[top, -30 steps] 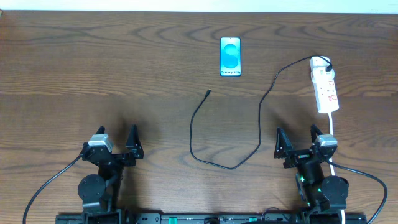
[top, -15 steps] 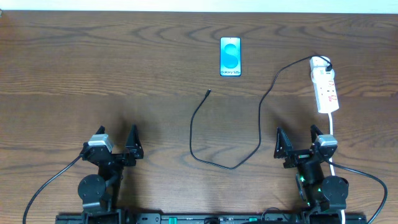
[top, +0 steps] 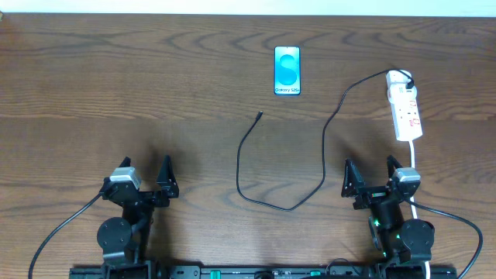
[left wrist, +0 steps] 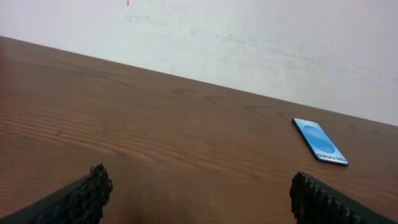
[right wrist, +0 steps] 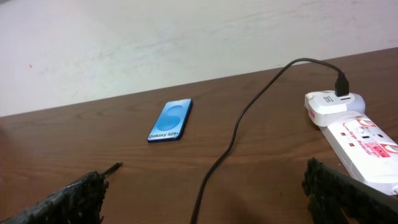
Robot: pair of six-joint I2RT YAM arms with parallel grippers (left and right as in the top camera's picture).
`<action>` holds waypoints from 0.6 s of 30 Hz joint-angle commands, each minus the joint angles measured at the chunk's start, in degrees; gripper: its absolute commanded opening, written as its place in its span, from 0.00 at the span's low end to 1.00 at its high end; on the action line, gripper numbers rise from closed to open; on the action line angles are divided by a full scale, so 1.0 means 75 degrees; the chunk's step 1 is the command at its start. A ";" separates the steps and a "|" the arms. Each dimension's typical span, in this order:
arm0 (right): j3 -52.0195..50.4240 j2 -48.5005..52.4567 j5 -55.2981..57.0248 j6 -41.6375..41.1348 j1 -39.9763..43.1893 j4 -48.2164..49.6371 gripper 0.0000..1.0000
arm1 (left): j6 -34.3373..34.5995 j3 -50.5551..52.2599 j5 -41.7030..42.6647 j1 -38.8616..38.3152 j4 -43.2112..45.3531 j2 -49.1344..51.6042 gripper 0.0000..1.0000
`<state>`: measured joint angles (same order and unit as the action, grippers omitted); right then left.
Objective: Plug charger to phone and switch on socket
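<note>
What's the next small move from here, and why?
Probably reach the left gripper toward the charger at its free connector tip. Both grippers are open and empty, the tip lies loose just short of the phone, and the right gripper sits nearer the socket.

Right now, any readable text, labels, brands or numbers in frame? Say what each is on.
"Galaxy S25+": on the phone, printed on its blue screen near one short end.
Red print on the socket: too blurred to read.
Small dark mark on the white adapter plugged in at the socket's end: too small to read.
No other text is visible.
</note>
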<state>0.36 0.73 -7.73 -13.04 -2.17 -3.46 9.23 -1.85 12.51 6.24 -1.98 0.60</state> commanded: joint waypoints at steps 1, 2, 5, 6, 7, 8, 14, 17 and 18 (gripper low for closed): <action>-0.0006 -0.0047 0.0012 -0.0087 -0.0052 -0.0029 0.99 | 0.0038 0.0216 -0.0015 0.0029 -0.0122 -0.0041 0.94; -0.0006 -0.0047 0.0012 -0.0087 -0.0052 -0.0029 0.99 | 0.0038 0.0216 -0.0015 0.0029 -0.0122 -0.0041 0.94; -0.0006 -0.0047 0.0012 -0.0087 -0.0052 -0.0029 0.99 | 0.0038 0.0216 -0.0015 0.0029 -0.0122 -0.0041 0.94; -0.0006 -0.0047 0.0012 -0.0087 -0.0052 -0.0029 0.99 | 0.0038 0.0216 -0.0015 0.0029 -0.0122 -0.0041 0.94; -0.0006 -0.0047 0.0012 -0.0087 -0.0052 -0.0029 0.99 | 0.0038 0.0216 -0.0015 0.0029 -0.0122 -0.0041 0.94; -0.0006 -0.0047 0.0012 -0.0087 -0.0052 -0.0029 0.99 | 0.0038 0.0216 -0.0015 0.0029 -0.0122 -0.0041 0.94; -0.0006 -0.0047 0.0012 -0.0087 -0.0052 -0.0029 0.99 | 0.0038 0.0216 -0.0023 0.0032 -0.0114 -0.0041 0.94; -0.0006 -0.0047 0.0012 -0.0087 -0.0052 -0.0029 0.99 | 0.0105 0.0216 0.0015 0.0029 -0.0017 -0.0041 0.94; -0.0006 -0.0047 0.0012 -0.0087 -0.0052 -0.0029 0.99 | 0.0256 0.0216 0.0137 0.0029 -0.0035 -0.0041 0.94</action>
<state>0.36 0.73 -7.73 -13.04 -2.17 -3.46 9.30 -1.76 12.51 6.22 -1.69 0.58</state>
